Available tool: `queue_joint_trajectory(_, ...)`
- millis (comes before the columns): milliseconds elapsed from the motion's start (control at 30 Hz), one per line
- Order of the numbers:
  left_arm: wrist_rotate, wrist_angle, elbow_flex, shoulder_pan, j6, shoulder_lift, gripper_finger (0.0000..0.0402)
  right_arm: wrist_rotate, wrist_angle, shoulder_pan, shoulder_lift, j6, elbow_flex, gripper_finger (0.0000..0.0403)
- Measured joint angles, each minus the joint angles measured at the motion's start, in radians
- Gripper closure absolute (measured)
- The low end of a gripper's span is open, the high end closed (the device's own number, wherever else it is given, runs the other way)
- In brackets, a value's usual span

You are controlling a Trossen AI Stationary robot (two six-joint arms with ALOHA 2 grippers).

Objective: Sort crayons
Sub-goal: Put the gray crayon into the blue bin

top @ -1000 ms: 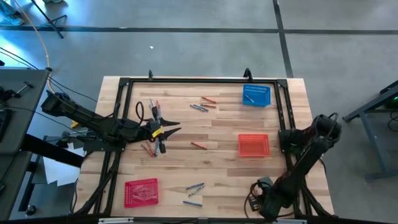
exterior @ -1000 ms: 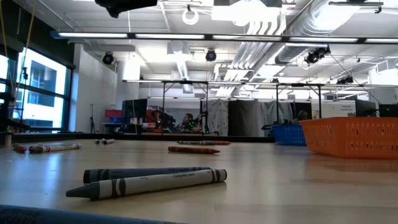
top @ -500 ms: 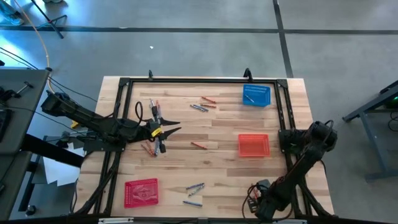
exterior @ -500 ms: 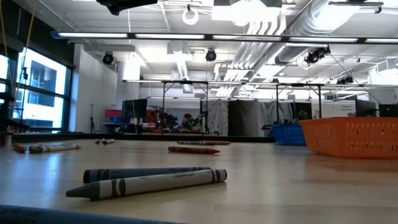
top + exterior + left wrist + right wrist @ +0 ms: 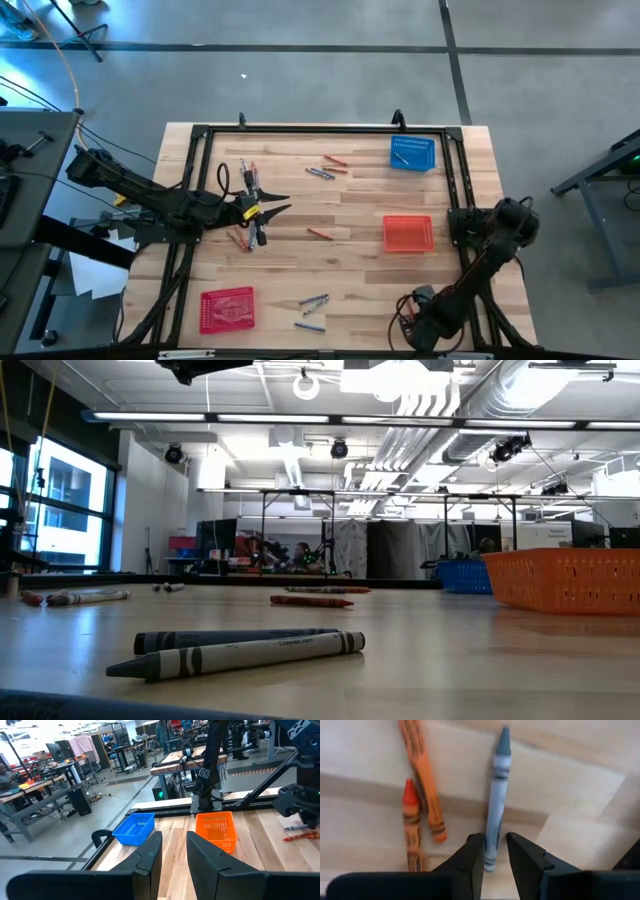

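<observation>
Left gripper (image 5: 280, 206) hangs over the left half of the table (image 5: 360, 205), and in its own wrist view I see its two fingers (image 5: 150, 852) standing a narrow gap apart with nothing between them, aimed across the wood at the blue basket (image 5: 134, 828) and the orange basket (image 5: 216, 831). Under and just beside it lie a few red crayons (image 5: 238, 238). My right arm (image 5: 480, 265) is folded back at the table's right edge. From above I can pick out its gripper, and the right wrist view shows the right gripper (image 5: 494, 840) close over the wood, its fingers slightly spread to either side of the blunt end of a grey-blue crayon (image 5: 496, 795). I see bare wood between that crayon and one finger, so it is not pinched. Two orange crayons (image 5: 422, 775) lie just beside it, close together. The remaining crayons are scattered: two red ones (image 5: 335, 160) and a grey pair (image 5: 320, 174) near the blue basket, a lone red one (image 5: 320, 233) mid-table, and grey ones (image 5: 313, 300) near the front edge, beside a second red basket (image 5: 228, 308). From table height, two dark crayons (image 5: 240, 648) lie side by side nearest the camera.
</observation>
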Motion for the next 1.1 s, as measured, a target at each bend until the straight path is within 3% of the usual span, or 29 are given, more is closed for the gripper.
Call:
queue_joint_trajectory(433,0.000,-0.003,0.000,0.000,-0.001,0.000,0.0326,-0.005,-0.061,-0.069,0.002,-0.159,-0.005,0.0324)
queue_joint_trajectory(1100,0.000,-0.007,0.000,0.000,-0.002,0.000,0.0326,-0.008,-0.051,-0.069,0.003,-0.179,-0.005,0.0397)
